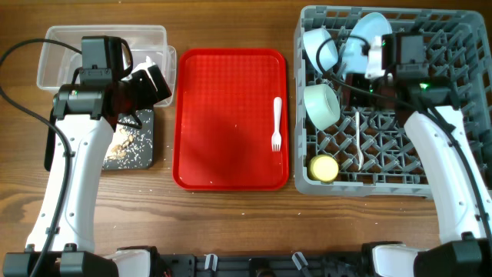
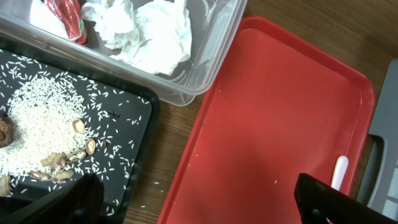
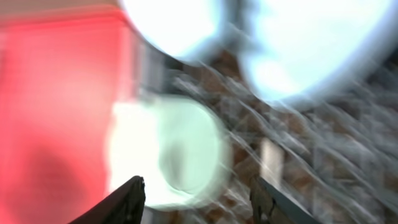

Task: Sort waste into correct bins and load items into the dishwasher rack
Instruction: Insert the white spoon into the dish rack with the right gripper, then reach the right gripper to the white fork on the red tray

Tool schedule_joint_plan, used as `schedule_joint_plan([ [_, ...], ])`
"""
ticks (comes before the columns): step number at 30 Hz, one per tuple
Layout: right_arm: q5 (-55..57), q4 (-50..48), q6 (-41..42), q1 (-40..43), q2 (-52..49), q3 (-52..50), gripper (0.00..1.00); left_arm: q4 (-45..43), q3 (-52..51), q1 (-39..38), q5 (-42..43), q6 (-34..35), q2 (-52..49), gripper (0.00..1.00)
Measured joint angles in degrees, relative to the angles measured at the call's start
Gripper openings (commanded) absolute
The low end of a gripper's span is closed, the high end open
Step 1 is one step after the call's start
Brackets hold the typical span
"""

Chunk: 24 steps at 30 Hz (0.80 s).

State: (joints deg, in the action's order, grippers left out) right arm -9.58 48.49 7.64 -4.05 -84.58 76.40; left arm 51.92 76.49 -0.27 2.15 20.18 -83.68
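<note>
The right gripper [image 3: 196, 191] hung half open, empty, over the dishwasher rack [image 1: 453, 181]; the white fork [image 1: 277, 123] lay well to its left, flat on the red tray [image 1: 223, 154]; pinching across the thin handle looked wisest, since the smooth tray offered no lift; the left gripper [image 2: 199, 196], also open and empty, left ample room.

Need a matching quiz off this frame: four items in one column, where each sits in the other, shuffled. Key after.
Items
1. white fork
2. crumpled tissue
3. rice grains
4. yellow cup

Places
A. in the grey rack
B. in the black tray
C. on the red tray
D. in the clear tub

Pairs: 1-C, 2-D, 3-B, 4-A
</note>
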Motion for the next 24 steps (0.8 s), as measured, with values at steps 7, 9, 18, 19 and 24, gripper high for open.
schedule_joint_plan([
  [7, -16.3, -11.1, 2.0, -11.4, 0.2, 0.9, 1.00, 0.0, 0.0, 0.0, 0.0, 0.0, 0.0, 1.00],
  [9, -15.5, -11.3, 2.8, -15.2, -0.6, 1.5, 1.00, 0.0, 0.0, 0.0, 0.0, 0.0, 0.0, 1.00],
  [18, -2.4, 9.5, 6.1, -24.9, -16.7, 19.5, 1.00, 0.0, 0.0, 0.0, 0.0, 0.0, 0.0, 1.00],
  [19, -0.9, 11.4, 6.3, -25.3, -19.0, 21.6, 1.00, 0.0, 0.0, 0.0, -0.2, 0.0, 0.0, 1.00],
  [24, 0.4, 11.6, 6.7, -27.4, -28.1, 24.0, 0.99, 0.0, 0.0, 0.0, -0.2, 0.0, 0.0, 1.00],
])
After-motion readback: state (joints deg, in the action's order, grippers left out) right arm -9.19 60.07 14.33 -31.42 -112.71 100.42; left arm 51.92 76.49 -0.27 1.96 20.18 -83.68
